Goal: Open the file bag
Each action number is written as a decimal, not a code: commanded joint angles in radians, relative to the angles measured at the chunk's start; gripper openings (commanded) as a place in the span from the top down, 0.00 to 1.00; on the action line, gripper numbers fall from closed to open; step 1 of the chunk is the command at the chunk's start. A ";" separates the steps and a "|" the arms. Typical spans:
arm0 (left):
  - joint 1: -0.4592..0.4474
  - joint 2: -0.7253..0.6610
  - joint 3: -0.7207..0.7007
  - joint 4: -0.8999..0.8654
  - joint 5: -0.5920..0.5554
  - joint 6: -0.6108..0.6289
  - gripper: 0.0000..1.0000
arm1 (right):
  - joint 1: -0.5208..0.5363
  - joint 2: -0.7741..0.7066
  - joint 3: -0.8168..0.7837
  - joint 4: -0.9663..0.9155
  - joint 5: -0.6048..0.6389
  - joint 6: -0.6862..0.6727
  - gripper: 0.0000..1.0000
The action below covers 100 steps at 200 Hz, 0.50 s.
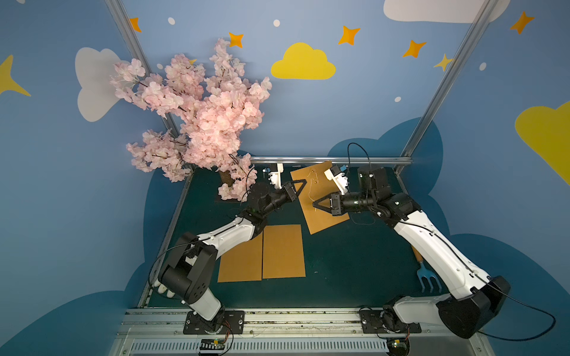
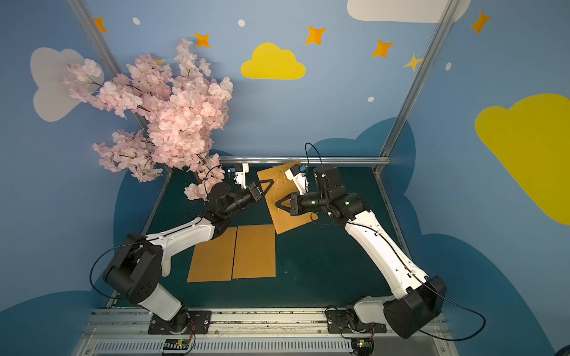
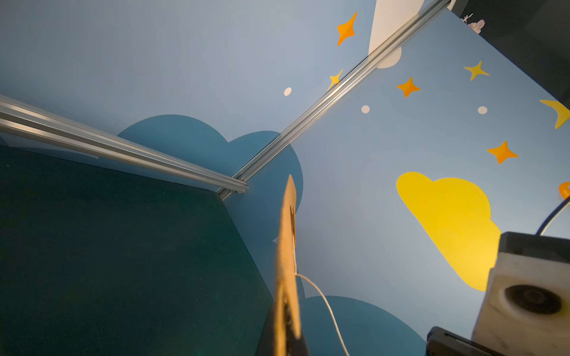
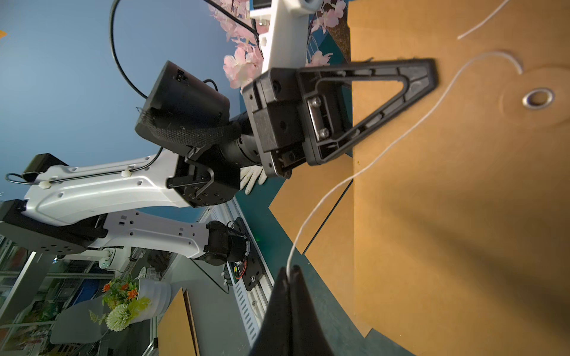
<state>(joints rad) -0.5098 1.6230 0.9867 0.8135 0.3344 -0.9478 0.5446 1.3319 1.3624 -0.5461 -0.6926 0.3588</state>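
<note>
A brown kraft file bag (image 1: 317, 223) (image 2: 287, 222) is held tilted above the green mat at the back centre in both top views. My left gripper (image 1: 303, 182) (image 2: 271, 182) (image 3: 285, 339) is shut on the bag's left edge; in the left wrist view the bag (image 3: 287, 246) shows edge-on. My right gripper (image 1: 314, 203) (image 2: 276, 204) (image 4: 290, 269) is shut on the end of the bag's white string (image 4: 385, 151) (image 3: 324, 302). The string runs loose across the bag's face toward a metal eyelet (image 4: 538, 98). The left gripper (image 4: 428, 74) also shows in the right wrist view.
Two more brown file bags (image 1: 240, 262) (image 1: 283, 251) lie flat side by side on the mat's near left. A pink blossom tree (image 1: 200, 123) stands at the back left. A blue garden fork (image 1: 430, 277) lies by the right arm. A metal rail (image 1: 330, 159) bounds the back.
</note>
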 commanded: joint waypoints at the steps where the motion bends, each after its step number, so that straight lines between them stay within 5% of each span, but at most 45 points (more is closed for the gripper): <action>1: 0.012 -0.001 0.024 0.061 -0.022 -0.039 0.98 | 0.005 -0.035 -0.036 0.034 0.001 0.004 1.00; 100: 0.053 -0.008 0.015 0.139 -0.066 -0.119 0.97 | -0.007 -0.081 -0.166 0.027 0.028 0.002 1.00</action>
<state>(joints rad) -0.4675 1.6234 0.9867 0.8814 0.2886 -1.0359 0.5446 1.2755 1.2201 -0.5308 -0.6769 0.3611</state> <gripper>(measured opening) 0.048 0.047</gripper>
